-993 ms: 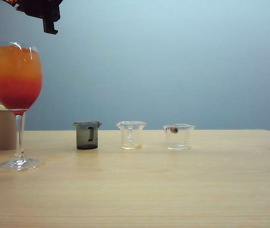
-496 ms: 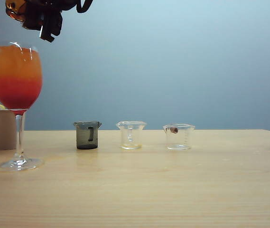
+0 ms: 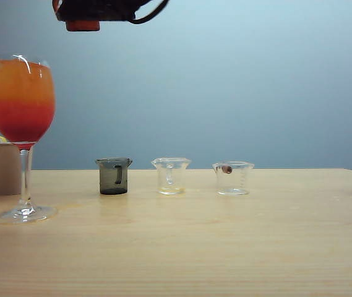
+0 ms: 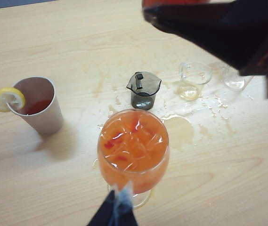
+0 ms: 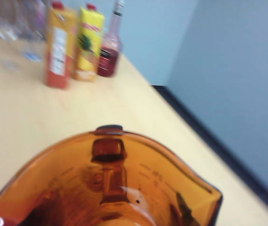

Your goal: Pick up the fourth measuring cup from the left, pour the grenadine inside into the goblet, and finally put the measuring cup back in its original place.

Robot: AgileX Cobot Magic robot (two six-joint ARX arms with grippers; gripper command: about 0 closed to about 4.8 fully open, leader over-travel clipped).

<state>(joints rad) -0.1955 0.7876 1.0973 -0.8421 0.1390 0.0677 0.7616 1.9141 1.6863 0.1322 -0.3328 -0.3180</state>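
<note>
The fourth measuring cup (image 5: 110,183), amber and translucent, fills the right wrist view, with my right gripper (image 5: 110,209) shut on it. In the exterior view that gripper (image 3: 98,9) hangs at the top, right of the goblet, and only the cup's reddish base (image 3: 83,25) shows. The goblet (image 3: 21,99) stands at far left, orange juice over a red grenadine layer (image 3: 21,120). In the left wrist view the goblet (image 4: 133,146) sits below my shut left gripper (image 4: 118,207), and the cup is only a red sliver at the top edge. Whether any liquid is left in the cup I cannot tell.
A beige tumbler (image 3: 5,168) with a lemon slice stands behind the goblet. Right of it come a smoky grey cup (image 3: 114,176) and two clear cups (image 3: 171,176) (image 3: 233,178). Spilled puddles (image 4: 181,129) wet the table. Cartons and a red bottle (image 5: 109,52) stand farther off.
My right gripper has moved right, away from above the goblet, and its wrist has rolled, turning the amber cup with it. The goblet, the other cups and the left arm have not moved.
</note>
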